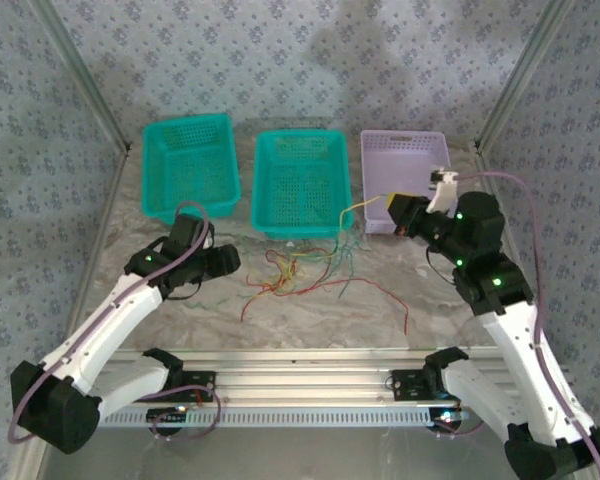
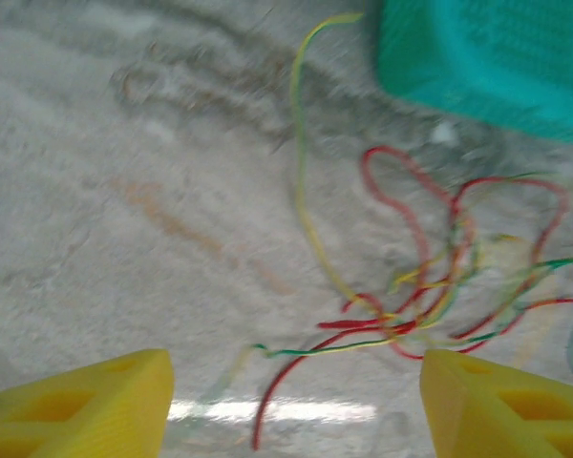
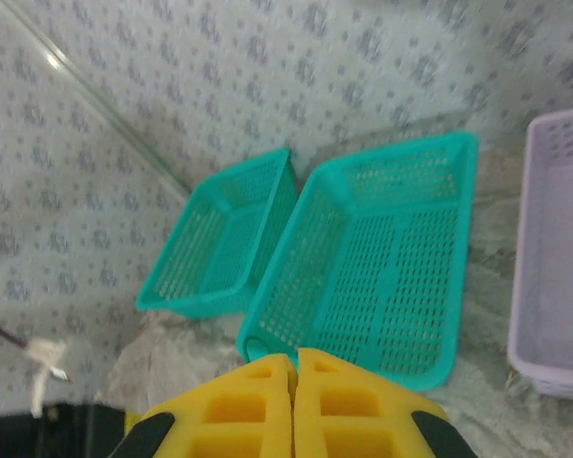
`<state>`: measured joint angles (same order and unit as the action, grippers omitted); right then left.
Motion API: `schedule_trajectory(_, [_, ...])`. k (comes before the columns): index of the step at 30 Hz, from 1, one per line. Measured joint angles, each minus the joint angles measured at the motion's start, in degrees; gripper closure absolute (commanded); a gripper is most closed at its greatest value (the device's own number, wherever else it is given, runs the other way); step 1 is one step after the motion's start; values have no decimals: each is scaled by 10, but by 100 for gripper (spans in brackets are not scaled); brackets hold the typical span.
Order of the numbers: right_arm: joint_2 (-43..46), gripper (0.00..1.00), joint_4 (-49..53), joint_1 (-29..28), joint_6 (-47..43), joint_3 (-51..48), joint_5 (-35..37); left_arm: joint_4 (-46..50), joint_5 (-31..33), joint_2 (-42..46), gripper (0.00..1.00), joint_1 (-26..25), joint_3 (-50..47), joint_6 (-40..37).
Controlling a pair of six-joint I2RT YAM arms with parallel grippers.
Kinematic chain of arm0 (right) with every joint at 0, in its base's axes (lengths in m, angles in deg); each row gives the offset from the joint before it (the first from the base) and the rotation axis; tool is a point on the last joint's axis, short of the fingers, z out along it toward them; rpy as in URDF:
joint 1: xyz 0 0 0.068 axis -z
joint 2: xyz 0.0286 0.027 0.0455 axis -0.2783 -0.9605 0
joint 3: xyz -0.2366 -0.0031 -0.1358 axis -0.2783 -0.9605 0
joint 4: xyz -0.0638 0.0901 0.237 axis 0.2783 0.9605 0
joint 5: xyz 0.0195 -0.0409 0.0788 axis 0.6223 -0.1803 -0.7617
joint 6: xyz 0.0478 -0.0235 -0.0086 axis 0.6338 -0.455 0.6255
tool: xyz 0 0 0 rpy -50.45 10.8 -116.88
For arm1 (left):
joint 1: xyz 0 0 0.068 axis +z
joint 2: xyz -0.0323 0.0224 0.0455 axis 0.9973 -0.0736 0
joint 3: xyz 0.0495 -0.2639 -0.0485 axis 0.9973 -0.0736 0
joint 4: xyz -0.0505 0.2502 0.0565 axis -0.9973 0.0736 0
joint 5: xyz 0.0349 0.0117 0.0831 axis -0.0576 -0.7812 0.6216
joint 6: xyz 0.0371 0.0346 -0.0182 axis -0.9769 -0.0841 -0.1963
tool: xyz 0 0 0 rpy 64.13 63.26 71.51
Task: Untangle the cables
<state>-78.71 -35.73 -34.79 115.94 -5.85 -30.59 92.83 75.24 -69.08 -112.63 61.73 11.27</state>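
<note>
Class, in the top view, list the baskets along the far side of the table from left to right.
left teal basket → middle teal basket → purple basket

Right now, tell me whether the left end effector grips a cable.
No: the left end effector stands open, cables lying loose beyond.

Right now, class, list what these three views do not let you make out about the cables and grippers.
Top view: the cables are too small to tell which strand crosses over which.
Left wrist view: blur smears the tangle; strands run off the right edge.
Right wrist view: the shut right gripper hides whether any cable is pinched inside.
</note>
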Motion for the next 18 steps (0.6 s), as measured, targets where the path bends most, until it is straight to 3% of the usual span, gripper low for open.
schedule_trajectory(8, [-39,100,-32,-90,-40,-30,-19,-7,-33,-15,24,-22,71,-6])
schedule_trajectory(18, [-79,100,-84,-148,-73,-46,-27,-59,-75,-87,24,-79,72,21])
